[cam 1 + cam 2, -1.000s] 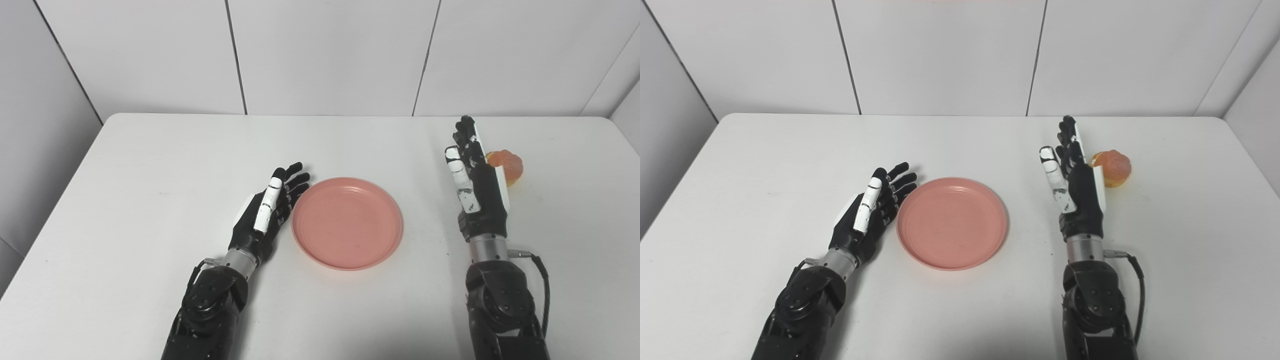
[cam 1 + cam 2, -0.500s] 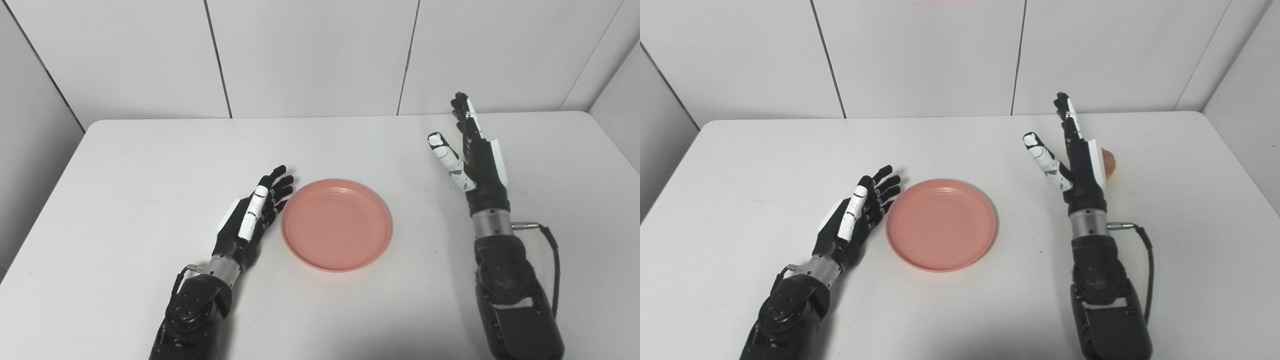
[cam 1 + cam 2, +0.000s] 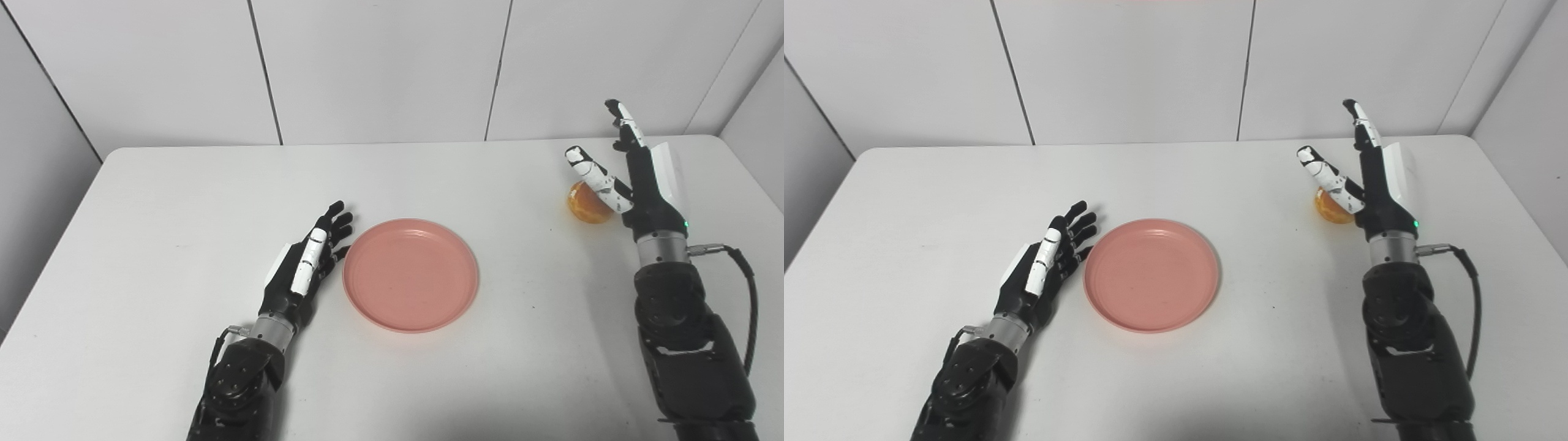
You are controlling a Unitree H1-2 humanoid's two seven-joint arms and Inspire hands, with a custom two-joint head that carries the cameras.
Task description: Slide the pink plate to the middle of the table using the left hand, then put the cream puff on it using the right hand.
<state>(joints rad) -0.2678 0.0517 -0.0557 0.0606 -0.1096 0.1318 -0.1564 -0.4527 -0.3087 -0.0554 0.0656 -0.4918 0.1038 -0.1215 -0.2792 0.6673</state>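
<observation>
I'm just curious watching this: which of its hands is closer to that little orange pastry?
The right. The right hand is raised and open at the cream puff, its thumb in front of it. The left hand lies open far across the table, beside the pink plate.

Left hand (image 3: 304, 269) lying low and flat, fingers (image 3: 335, 223) straight and slightly spread, holding nothing; right hand (image 3: 637, 177) raised on an upright forearm, fingers pointing up, thumb (image 3: 597, 177) angled out leftward, empty.

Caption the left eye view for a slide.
Open right hand raised beside orange cream puff; open left hand flanks round pink plate.
</observation>
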